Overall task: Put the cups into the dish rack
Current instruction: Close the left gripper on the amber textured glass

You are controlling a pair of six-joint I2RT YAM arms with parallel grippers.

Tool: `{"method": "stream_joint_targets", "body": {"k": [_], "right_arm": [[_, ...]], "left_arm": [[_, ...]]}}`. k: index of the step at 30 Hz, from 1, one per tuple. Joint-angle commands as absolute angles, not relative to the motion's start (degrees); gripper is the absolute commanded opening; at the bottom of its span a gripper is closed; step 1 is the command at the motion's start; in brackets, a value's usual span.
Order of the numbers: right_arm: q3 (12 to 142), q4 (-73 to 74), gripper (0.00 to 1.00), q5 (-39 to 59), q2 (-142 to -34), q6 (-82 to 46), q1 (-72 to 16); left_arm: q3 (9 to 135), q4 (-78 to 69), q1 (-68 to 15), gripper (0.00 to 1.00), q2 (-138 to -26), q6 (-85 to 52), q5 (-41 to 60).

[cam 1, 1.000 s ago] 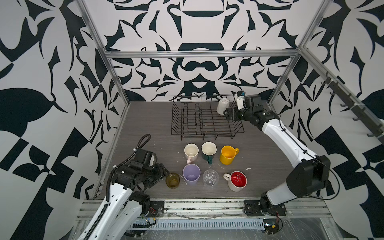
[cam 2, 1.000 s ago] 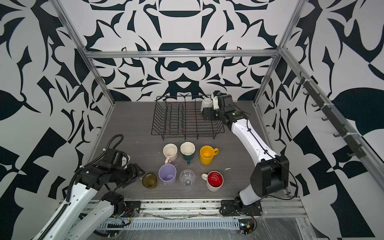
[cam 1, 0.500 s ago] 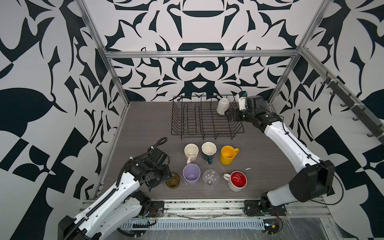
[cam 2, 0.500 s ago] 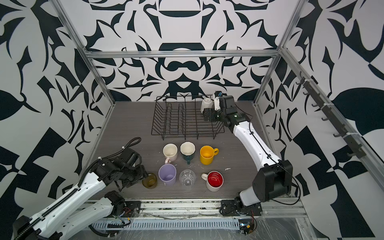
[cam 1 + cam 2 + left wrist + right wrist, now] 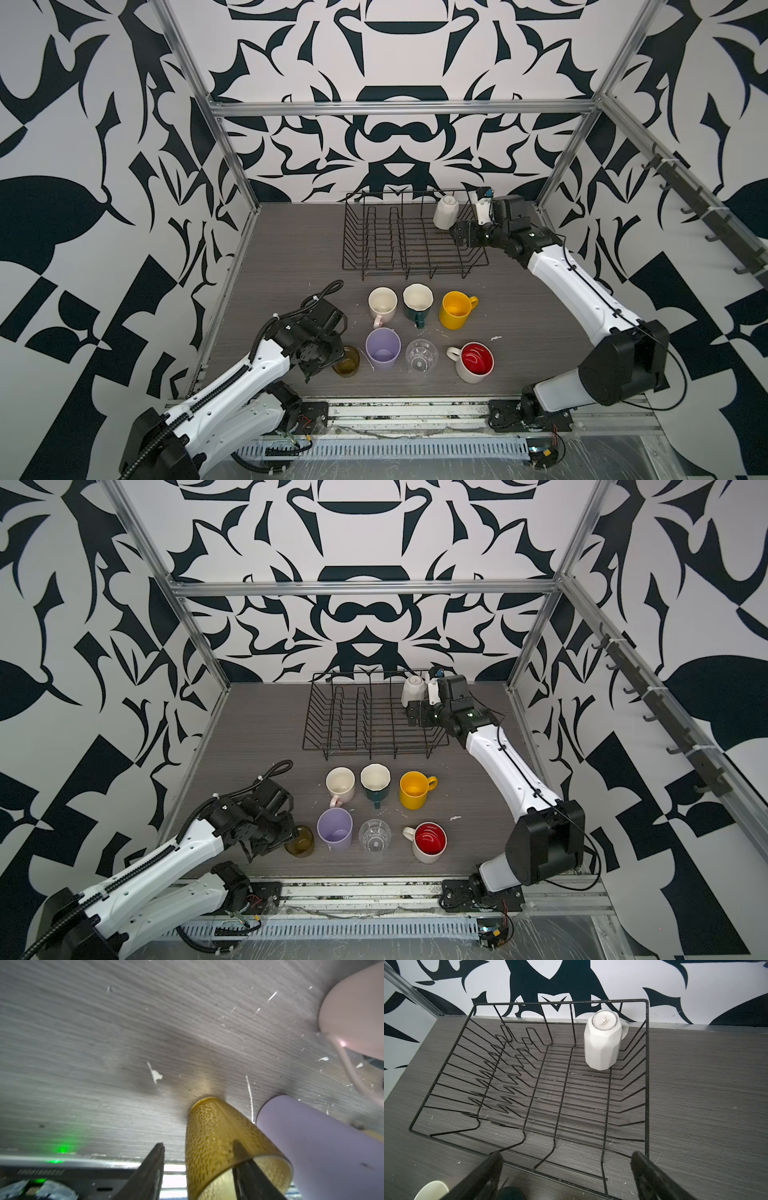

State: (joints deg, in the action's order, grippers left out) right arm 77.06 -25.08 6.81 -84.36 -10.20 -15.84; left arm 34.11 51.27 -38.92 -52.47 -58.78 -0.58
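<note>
White mug (image 5: 445,212) — one — in dish rack (image 5: 376,237), seven cups (image 5: 455,309) on table (image 5: 291,249)

Left arm (image 5: 232,386) and right arm (image 5: 573,286) show white shells, black joints and seemingly zip-tied black cables (image 5: 328,286).

Grey woodgrain tabletop (image 5: 291,249), white flecks (image 5: 496,338), black-and-white patterned walls (image 5: 104,124)

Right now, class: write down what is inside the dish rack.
One white faceted mug stands upside down in the far right corner of the dish rack. No other cup is in it. Whatever lies beneath the inverted mug is covered.
</note>
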Motion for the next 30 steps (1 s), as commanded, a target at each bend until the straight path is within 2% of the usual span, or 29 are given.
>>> {"method": "stream_joint_targets", "body": {"k": [1,7,15,20,26,30], "right_arm": [[76.5,-22.8,0.98,6.9,-82.5,-10.5,-16.0],[75.7,-22.5,0.98,6.5,-81.5,-10.5,-16.0],[74.1,-22.1,0.99,6.4,-80.8,-10.5,-16.0],[73.6,-21.8,0.99,6.5,-80.4,-10.4,-16.0],[73.5,-21.8,0.99,7.5,-79.5,-10.5,-15.9],[73.4,-21.4,0.99,9.4,-78.6,-11.1,-15.9]], "left_arm": [[32.8,50.7,-39.1,0.49,-53.6,-59.5,-2.7],[32.6,49.7,-39.1,0.41,-54.6,-59.3,-2.9],[32.8,49.8,-39.1,0.19,-54.6,-59.3,-3.2],[34.0,51.1,-39.1,0.01,-52.9,-60.1,-3.8],[40.9,58.4,-39.0,0.00,-47.8,-59.5,-9.8],[48.8,62.2,-38.7,0.00,-45.1,-54.3,-16.1]]}}
